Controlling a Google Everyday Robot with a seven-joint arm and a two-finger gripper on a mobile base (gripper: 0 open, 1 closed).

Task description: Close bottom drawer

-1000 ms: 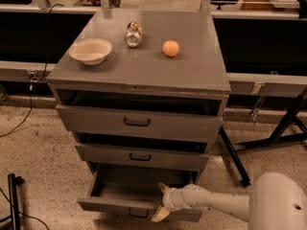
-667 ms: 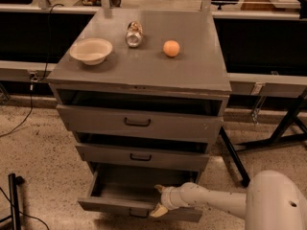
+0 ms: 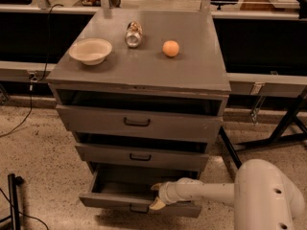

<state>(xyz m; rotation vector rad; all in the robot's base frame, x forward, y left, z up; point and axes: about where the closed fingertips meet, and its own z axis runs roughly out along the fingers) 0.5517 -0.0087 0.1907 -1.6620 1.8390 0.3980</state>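
Note:
The grey bottom drawer (image 3: 110,201) of the cabinet stands pulled out, its inside showing, with a small dark handle (image 3: 138,208) on its short front panel. My gripper (image 3: 156,196) reaches in from the right on a white arm and sits at the top edge of the drawer's front panel, right of the handle. One pale finger (image 3: 157,204) lies on the outer front of the panel and the other (image 3: 155,187) on the inner side, so the fingers straddle the panel edge.
The middle drawer (image 3: 140,156) and the top drawer (image 3: 136,122) each stand slightly out. On the cabinet top (image 3: 196,73) sit a white bowl (image 3: 90,51), a tipped can (image 3: 134,34) and an orange (image 3: 171,48). A black stand (image 3: 13,200) stands at the lower left; table legs (image 3: 283,128) stand at the right.
The gripper and arm have shifted a little left along the drawer's front edge. The drawer looks a little less far out than before.

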